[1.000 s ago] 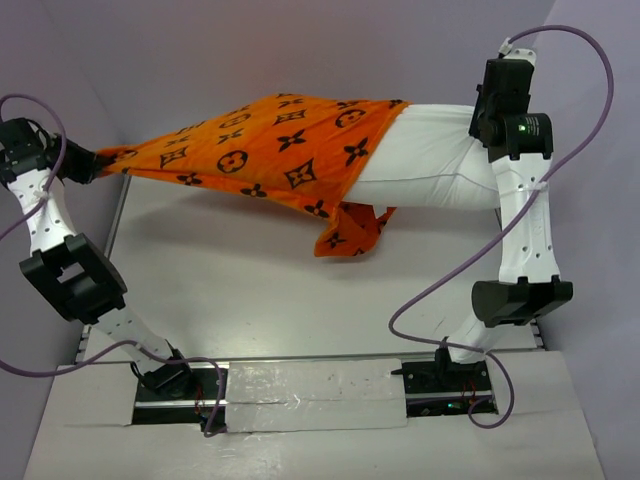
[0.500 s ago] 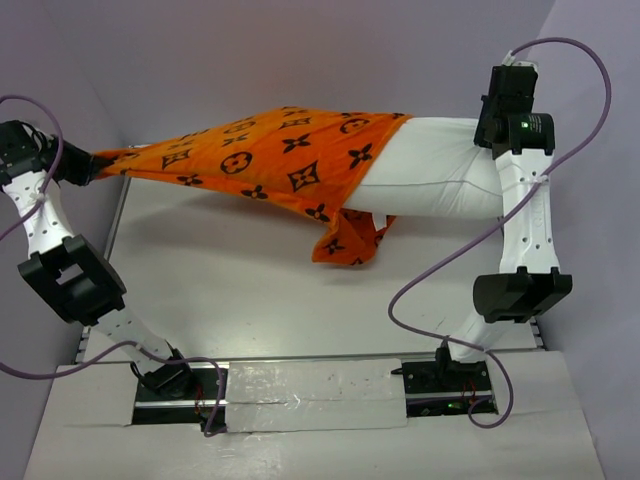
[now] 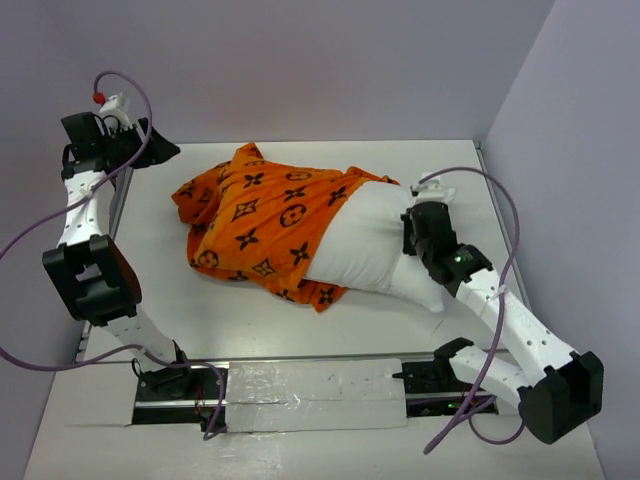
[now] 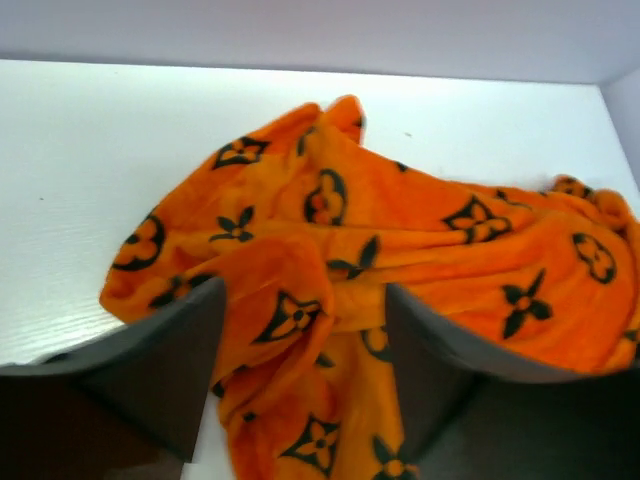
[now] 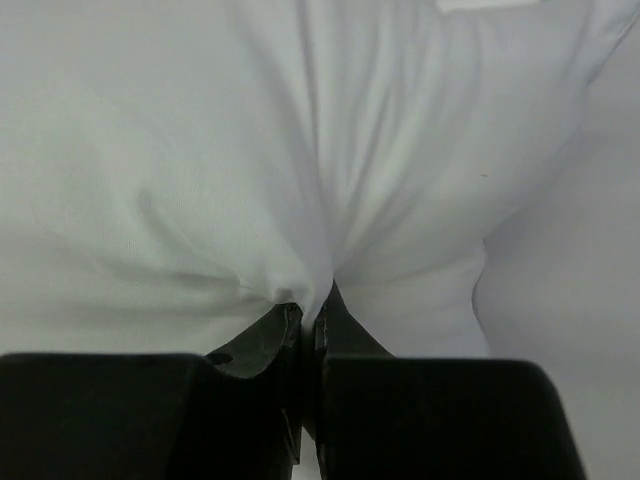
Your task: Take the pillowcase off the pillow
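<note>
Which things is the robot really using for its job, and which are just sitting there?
For the job:
orange pillowcase, still partly on the pillow
white pillow
right gripper, pinching the pillow
left gripper, open, not holding the pillowcase

Just there:
table
silvery strip between the arm bases

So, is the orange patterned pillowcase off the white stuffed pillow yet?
Not fully: the pillowcase covers the pillow's left end; its right end shows bare.

White links point(image 3: 77, 215), black joints point(image 3: 92, 282), purple cables point(image 3: 125, 73); left tool point(image 4: 300, 300) dark grey, maybe black.
</note>
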Controlling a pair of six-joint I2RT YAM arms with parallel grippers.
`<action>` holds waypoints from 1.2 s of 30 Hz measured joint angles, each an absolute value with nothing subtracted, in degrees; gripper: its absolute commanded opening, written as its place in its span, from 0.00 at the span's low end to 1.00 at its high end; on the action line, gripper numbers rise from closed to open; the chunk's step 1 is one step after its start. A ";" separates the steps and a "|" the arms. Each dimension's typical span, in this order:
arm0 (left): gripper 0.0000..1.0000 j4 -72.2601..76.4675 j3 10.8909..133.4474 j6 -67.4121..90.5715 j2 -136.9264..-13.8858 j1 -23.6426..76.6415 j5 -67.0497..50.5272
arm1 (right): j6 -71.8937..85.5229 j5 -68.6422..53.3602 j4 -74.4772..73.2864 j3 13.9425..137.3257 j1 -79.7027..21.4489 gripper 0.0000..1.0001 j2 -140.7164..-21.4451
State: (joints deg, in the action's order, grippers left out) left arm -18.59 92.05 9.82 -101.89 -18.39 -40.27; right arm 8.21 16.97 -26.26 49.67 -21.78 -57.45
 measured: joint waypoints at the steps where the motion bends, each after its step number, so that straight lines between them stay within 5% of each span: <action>1: 0.99 -18.15 91.26 8.47 -101.06 -17.72 -41.30 | 9.54 17.23 -24.95 46.76 -23.62 0.23 -56.58; 2: 0.99 -18.11 91.20 7.77 -100.62 -17.72 -41.47 | 10.85 17.54 -23.90 44.64 -25.54 0.36 -55.68; 3: 0.99 -17.93 91.22 7.60 -100.20 -17.98 -41.36 | 12.19 17.67 -23.64 42.92 -27.81 0.87 -54.52; 6: 0.99 -18.87 92.90 7.11 -99.77 -18.33 -39.94 | 15.64 18.26 -24.80 41.89 -33.26 1.00 -50.70; 15: 0.99 -24.27 104.64 -3.16 -101.56 1.45 -39.27 | 18.63 18.00 -30.79 57.71 -34.04 1.00 -46.96; 22: 0.99 -24.40 108.79 -7.22 -108.03 14.68 -40.42 | 20.60 10.55 -30.20 65.32 -19.46 1.00 -52.10; 36: 0.97 -27.88 108.25 -14.00 -111.98 36.93 -18.61 | 20.97 2.02 -29.02 64.36 -12.82 1.00 -61.54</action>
